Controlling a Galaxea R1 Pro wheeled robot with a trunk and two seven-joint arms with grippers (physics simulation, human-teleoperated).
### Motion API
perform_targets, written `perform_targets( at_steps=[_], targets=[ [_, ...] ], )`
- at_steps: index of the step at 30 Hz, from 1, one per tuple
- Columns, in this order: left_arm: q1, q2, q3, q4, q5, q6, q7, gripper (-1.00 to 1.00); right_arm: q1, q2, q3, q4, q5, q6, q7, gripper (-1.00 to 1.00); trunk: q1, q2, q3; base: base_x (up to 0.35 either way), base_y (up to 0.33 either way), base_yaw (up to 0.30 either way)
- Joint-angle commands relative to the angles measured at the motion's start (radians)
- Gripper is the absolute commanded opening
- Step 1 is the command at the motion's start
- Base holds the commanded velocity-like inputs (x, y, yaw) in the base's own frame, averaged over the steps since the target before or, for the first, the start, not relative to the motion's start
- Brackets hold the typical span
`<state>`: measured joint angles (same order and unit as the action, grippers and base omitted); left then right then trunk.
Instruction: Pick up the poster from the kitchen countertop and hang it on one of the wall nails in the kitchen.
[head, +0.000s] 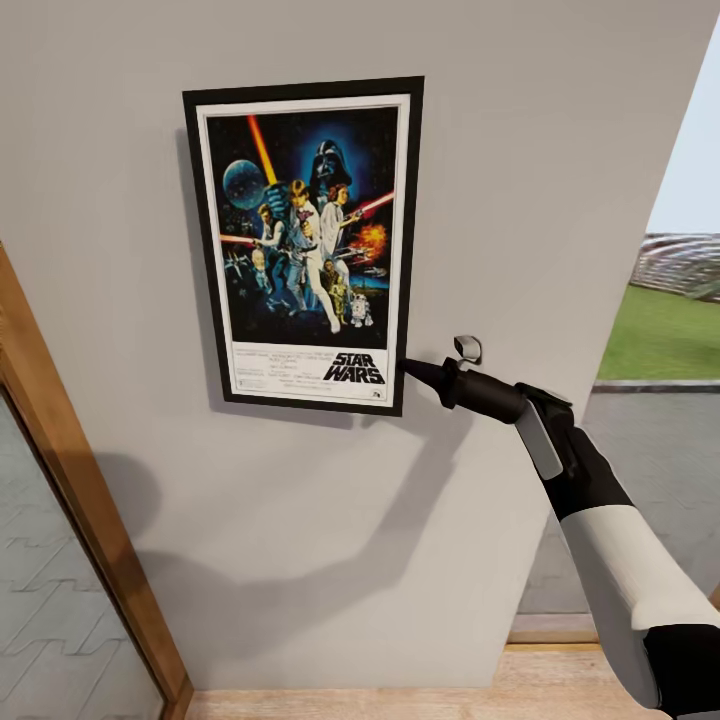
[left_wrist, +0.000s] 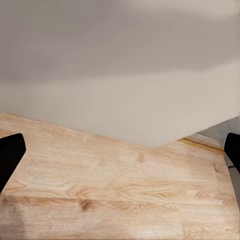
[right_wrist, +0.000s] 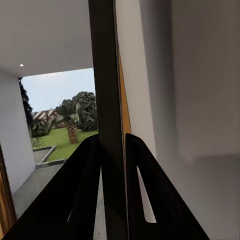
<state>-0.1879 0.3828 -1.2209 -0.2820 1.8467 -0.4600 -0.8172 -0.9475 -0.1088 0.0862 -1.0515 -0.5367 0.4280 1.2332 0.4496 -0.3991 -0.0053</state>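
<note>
The Star Wars poster (head: 302, 240) stands upright and just in front of the pale grey wall (head: 540, 150). My right gripper (head: 408, 367) is shut on the poster's lower right edge. In the right wrist view the dark frame edge (right_wrist: 105, 75) runs between the two fingers (right_wrist: 85, 190) of the right gripper (right_wrist: 114, 147). My left gripper (left_wrist: 120, 155) is open over the wooden floor (left_wrist: 115, 185), holding nothing, and only its black fingertips (left_wrist: 9, 157) show. The wall nail and the kitchen countertop are out of view.
A wooden door frame (head: 70, 480) with a glass pane slants along the left. To the right of the wall's edge an opening gives onto paving and a lawn (head: 665, 335). Light wooden floor (head: 400, 700) runs along the wall's foot.
</note>
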Motion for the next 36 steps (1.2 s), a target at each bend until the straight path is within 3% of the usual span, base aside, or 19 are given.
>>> perform_targets(
  at_steps=[1, 36],
  targets=[
    [-0.001, 0.001, -0.008, -0.001, 0.01, -0.003, -0.002, 1.0, -0.001, -0.001, 0.003, 0.001, -0.011, 0.012, 0.002, -1.0, 0.0, -0.001, -0.001, 0.0, 0.032, 0.0],
    [-0.001, 0.001, -0.008, 0.0, 0.011, -0.003, -0.002, 1.0, 0.0, -0.002, 0.003, 0.001, -0.012, 0.012, 0.003, -1.0, 0.0, -0.001, -0.001, 0.014, 0.003, 0.0]
  ],
)
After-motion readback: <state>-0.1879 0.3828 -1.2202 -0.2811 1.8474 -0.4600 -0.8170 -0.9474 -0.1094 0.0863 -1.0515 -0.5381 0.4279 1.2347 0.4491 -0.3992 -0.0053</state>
